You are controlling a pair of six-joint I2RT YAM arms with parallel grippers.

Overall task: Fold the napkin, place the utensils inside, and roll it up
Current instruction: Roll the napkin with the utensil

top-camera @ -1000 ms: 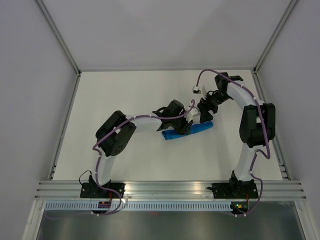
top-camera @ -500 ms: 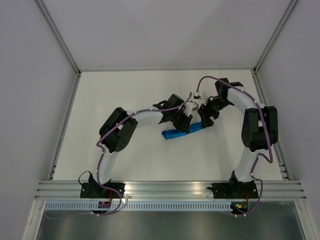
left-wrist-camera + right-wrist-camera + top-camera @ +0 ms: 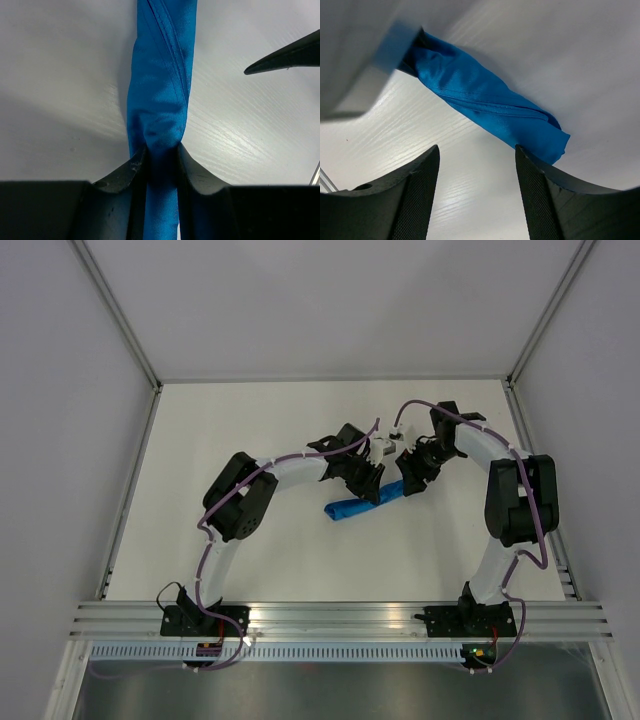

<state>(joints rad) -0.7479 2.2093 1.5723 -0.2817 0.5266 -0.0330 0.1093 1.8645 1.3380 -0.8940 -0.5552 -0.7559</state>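
The napkin (image 3: 362, 504) is lying on the white table (image 3: 250, 440), rolled into a tight, bright blue tube. In the overhead view it is running slantwise, with its lower end pointing toward the left arm's side and its upper end tucking under the two grippers. The left gripper (image 3: 161, 155) is clenching the roll. In the left wrist view both dark fingers (image 3: 131, 170) are pressing on the cloth from either side. The roll is narrowing where they squeeze it and widening again as it stretches away across the table. A stitched seam (image 3: 172, 55) is winding along its length.

The right gripper (image 3: 477, 150) is hanging over bare table just beside the roll, its jaws standing apart and grasping nothing. In its wrist view the napkin is lying beyond the fingertips rather than between them, its loose end pointing right. From above, the two grippers are crowding close together over the roll's upper right end.
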